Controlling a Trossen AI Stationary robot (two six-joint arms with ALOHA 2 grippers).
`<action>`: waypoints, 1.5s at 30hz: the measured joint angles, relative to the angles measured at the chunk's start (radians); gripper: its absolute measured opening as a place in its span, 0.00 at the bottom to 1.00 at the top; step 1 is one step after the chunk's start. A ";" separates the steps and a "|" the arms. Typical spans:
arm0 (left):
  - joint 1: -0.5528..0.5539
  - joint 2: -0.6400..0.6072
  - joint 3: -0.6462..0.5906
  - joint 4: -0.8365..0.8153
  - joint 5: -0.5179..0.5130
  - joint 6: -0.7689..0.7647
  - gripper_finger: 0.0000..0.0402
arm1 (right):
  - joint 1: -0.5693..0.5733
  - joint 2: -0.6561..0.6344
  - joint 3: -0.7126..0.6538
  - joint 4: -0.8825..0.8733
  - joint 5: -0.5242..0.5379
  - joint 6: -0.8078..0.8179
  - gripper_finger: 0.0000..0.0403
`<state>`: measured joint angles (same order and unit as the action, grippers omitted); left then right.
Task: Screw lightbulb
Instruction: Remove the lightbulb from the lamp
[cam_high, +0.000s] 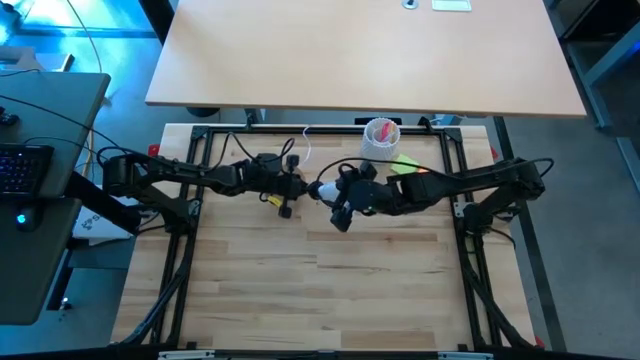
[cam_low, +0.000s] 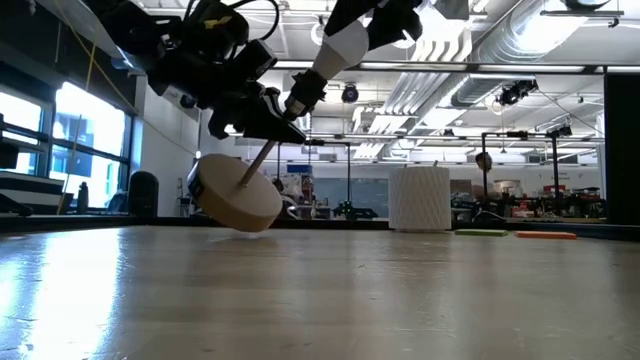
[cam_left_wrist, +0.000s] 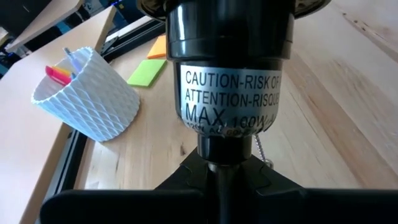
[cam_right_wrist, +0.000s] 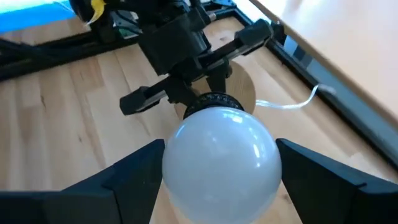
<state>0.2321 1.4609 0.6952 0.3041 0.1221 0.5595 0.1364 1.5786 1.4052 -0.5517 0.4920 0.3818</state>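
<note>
Meeting above the middle of the wooden table (cam_high: 300, 290), toward its far edge, the two arms bring bulb and socket together. The right gripper (cam_right_wrist: 217, 180) has its fingers (cam_right_wrist: 329, 180) spread just wide enough to clamp the globe of the lightbulb (cam_right_wrist: 217, 158) on both sides. In the low view the lightbulb (cam_low: 335, 50) hangs in the air, tilted, its narrow base pointing down and left into the black socket (cam_left_wrist: 230, 68) — the two touch.

The left gripper (cam_low: 255, 115) has hold of the socket's thin stem, fingers closed around it, and the round wooden disc (cam_low: 237, 195) hangs tilted from it, lifted off the table or just grazing it; which, I cannot tell.

Farther right, near the table's far edge, stands a white lattice cup (cam_high: 381, 136) with pink contents, and beside it lie a green note (cam_left_wrist: 148, 71) and an orange one (cam_left_wrist: 158, 46).
</note>
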 joint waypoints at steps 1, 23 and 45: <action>0.000 0.000 0.000 0.002 -0.001 -0.001 0.05 | 0.000 0.000 0.000 0.002 0.004 -0.024 0.74; -0.003 -0.001 0.001 -0.002 0.012 -0.004 0.05 | 0.132 -0.005 -0.001 0.164 0.025 -1.362 0.70; -0.004 0.000 0.001 0.004 -0.094 -0.005 0.05 | 0.109 -0.038 0.000 0.055 0.122 0.038 0.70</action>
<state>0.2283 1.4605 0.6960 0.3080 0.0281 0.5548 0.2452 1.5409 1.4055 -0.4969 0.6137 0.4199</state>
